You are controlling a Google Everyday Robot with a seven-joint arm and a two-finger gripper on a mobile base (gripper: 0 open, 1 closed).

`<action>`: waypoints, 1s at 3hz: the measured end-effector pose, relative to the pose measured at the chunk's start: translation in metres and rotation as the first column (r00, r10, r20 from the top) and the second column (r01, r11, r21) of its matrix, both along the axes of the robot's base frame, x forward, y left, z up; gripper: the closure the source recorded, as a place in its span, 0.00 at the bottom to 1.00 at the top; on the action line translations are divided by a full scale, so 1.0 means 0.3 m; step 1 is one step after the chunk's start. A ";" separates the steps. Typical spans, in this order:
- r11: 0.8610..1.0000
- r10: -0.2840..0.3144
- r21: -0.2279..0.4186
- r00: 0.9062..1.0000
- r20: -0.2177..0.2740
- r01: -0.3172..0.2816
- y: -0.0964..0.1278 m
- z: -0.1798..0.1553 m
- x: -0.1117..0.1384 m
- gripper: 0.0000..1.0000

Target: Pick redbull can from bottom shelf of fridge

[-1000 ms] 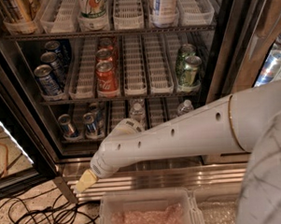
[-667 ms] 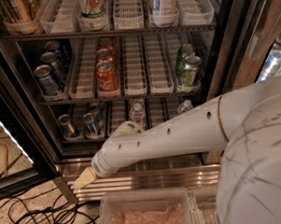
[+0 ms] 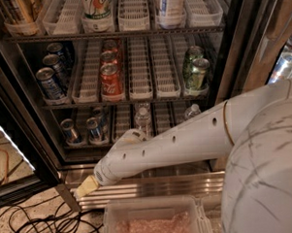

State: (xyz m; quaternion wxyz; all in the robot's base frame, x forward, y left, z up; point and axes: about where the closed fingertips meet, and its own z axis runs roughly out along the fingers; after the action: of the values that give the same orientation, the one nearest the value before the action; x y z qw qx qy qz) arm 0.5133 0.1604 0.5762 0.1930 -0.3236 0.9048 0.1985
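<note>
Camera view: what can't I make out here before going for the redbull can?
- Bottom shelf: its front right part is hidden behind the arm.
- Redbull can: label too blurred to read; the cans behind it are mostly hidden.
- Gripper, low left in front of the fridge's steel base: partly covered by the wrist.
- Top-rack bottles: cut off by the upper edge.

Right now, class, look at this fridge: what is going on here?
A robot arm reaches across the open fridge. Its gripper hangs low, in front of the ribbed steel base, below the shelves. The redbull can stands untouched on the bottom shelf, above the gripper and slightly to its right.
</note>
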 end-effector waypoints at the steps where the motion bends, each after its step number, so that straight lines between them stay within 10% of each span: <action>1: 0.998 -0.030 0.056 0.999 0.023 0.029 0.045 -0.050 0.056 0.00; 3: 0.953 -0.155 0.273 0.986 0.057 0.134 0.150 0.016 0.213 0.00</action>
State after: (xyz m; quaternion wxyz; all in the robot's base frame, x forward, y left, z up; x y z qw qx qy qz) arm 0.5773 0.2054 0.5810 0.2842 -0.2349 0.8826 0.2917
